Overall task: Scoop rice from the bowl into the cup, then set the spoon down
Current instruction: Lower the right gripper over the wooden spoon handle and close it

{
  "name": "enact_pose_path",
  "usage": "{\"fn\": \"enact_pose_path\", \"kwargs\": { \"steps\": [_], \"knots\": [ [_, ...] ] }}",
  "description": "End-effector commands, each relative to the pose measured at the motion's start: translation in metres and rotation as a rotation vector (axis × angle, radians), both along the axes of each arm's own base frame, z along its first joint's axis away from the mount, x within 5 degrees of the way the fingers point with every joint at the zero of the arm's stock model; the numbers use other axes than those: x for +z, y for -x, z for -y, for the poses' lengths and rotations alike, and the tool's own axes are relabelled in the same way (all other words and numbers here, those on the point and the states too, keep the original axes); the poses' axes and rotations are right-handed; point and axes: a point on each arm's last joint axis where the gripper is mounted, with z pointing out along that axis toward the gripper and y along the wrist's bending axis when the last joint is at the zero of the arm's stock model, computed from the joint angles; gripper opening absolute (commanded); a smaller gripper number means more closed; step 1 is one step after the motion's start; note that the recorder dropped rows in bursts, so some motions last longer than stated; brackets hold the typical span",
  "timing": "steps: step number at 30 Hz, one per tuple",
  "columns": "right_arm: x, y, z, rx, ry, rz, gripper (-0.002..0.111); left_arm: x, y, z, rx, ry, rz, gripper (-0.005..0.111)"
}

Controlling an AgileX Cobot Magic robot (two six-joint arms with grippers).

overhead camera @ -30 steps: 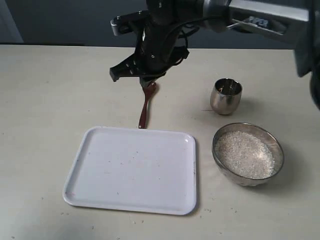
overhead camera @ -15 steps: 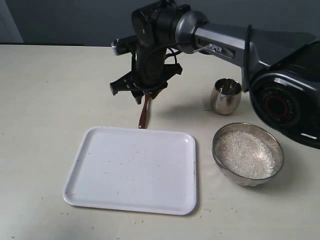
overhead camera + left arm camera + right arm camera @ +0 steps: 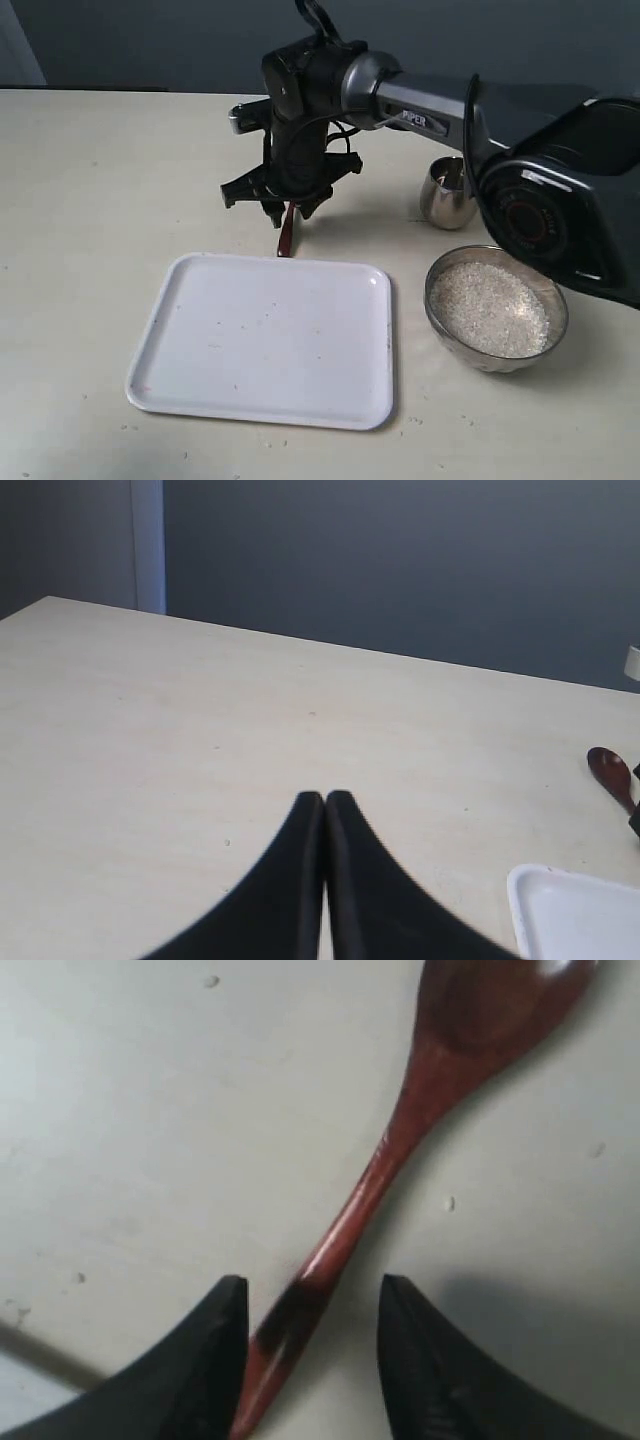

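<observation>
The reddish-brown wooden spoon [image 3: 287, 232] lies flat on the table just behind the white tray, its handle end near the tray's rim. My right gripper [image 3: 289, 212] hangs low over it, open, and in the right wrist view the spoon [image 3: 400, 1150] runs between the two black fingers [image 3: 205, 1360] without being held. At the front right stands the wide grey bowl [image 3: 555, 300], filled with white rice [image 3: 490, 308]. The steel cup [image 3: 443, 195] stands behind the bowl, partly hidden by the arm. My left gripper [image 3: 325, 798] is shut on nothing, over bare table; the spoon [image 3: 608, 772] shows at that view's edge.
A white rectangular tray [image 3: 265, 340] lies in the middle front of the beige table, its corner [image 3: 575, 915] visible in the left wrist view. The right arm's dark body [image 3: 540, 200] reaches across the back right, over the cup.
The right gripper has come down lower over the spoon's handle, and the arm has swung forward so that it partly covers the cup. The spoon has not moved.
</observation>
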Motion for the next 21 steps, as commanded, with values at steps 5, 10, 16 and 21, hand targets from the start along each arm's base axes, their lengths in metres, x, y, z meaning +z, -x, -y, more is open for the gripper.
{"fn": "enact_pose_path", "kwargs": {
  "steps": [5, 10, 16, 21],
  "knots": [
    [-0.012, 0.0, -0.001, -0.059, -0.002, -0.033, 0.041, 0.002, 0.0, 0.0, -0.009, -0.001, 0.016, 0.001],
    [-0.021, 0.001, -0.003, -0.068, -0.015, -0.059, 0.041, 0.002, 0.0, 0.0, -0.009, -0.001, 0.016, 0.001],
    [-0.028, 0.004, -0.004, -0.079, -0.02, -0.097, 0.03, 0.002, 0.0, 0.0, -0.009, -0.001, 0.016, 0.001],
    [-0.024, 0.003, -0.004, -0.011, -0.009, -0.076, 0.0, 0.002, 0.0, 0.0, -0.009, -0.001, 0.016, 0.001]
  ]
}}
